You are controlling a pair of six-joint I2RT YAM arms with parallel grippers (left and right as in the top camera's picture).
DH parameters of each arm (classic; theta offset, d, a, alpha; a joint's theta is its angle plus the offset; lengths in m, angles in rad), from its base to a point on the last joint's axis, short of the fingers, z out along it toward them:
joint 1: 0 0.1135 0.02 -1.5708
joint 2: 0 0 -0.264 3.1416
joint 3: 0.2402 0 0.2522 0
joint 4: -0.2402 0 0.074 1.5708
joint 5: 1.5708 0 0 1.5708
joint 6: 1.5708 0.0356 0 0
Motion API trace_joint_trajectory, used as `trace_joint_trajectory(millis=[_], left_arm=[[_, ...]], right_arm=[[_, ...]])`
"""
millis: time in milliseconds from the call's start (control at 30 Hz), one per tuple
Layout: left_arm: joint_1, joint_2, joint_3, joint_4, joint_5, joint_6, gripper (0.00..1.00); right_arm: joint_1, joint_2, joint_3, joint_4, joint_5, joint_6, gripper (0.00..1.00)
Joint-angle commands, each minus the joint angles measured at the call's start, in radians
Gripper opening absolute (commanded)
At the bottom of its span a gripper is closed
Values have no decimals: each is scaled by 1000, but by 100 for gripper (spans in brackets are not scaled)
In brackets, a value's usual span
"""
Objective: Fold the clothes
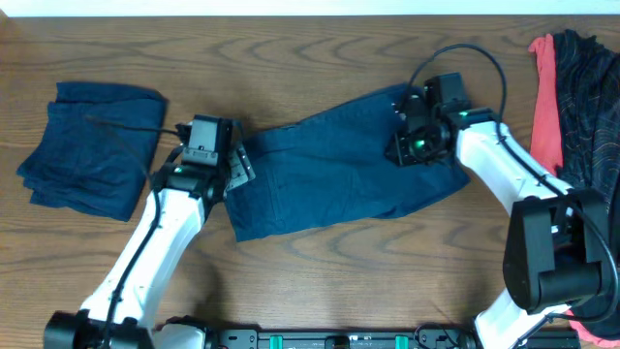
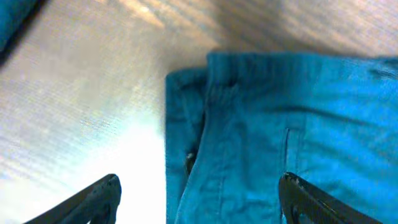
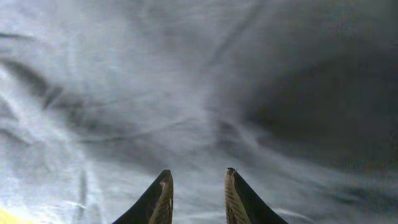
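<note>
Dark navy shorts (image 1: 339, 170) lie spread in the middle of the table. My left gripper (image 1: 242, 167) is at their left end. In the left wrist view it is open (image 2: 199, 190), its fingers wide apart astride the shorts' hemmed edge (image 2: 280, 112), one over bare wood and one over cloth, holding nothing. My right gripper (image 1: 400, 145) hangs over the shorts' upper right part. In the right wrist view its jaws (image 3: 198, 183) stand a narrow gap apart just above wrinkled fabric (image 3: 186, 93), with nothing pinched between them.
A folded navy garment (image 1: 92, 145) lies at the left. A coral-red garment (image 1: 544, 97) and a blackish speckled one (image 1: 586, 107) are heaped at the right edge. Bare wooden table (image 1: 320, 271) lies in front of the shorts.
</note>
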Motion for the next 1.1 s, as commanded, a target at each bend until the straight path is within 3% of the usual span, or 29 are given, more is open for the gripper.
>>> trace_joint_trajectory(millis=[0,133,433,667,800,833,900,967,1067], left_arm=[[5,27,-20,-30,-15,-53,82],[5,91,-60,-15,42,-119,82],[5,275,-84,101,243,-117,80],[5,327,-84,96,247,-121,78],[5,326,-84,97,246,-120,62],[5,326,-84,97,246,-117,53],[5,326,-84,97,244,-117,25],[5,322,-83,97,244,-108,10],[5,298,-75,95,243,-48,6]], right_arm=[[45,-11,-1,0,-19,-20,27],[89,-11,-1,0,-20,-15,27],[179,-6,-1,-3,34,-8,27],[194,2,-2,-4,37,-5,27],[193,2,-2,-5,37,-5,27],[194,2,-2,-5,37,-5,27],[195,2,-2,-6,37,-5,27],[194,2,-2,-9,37,-5,28],[194,2,-7,-16,62,-5,28]])
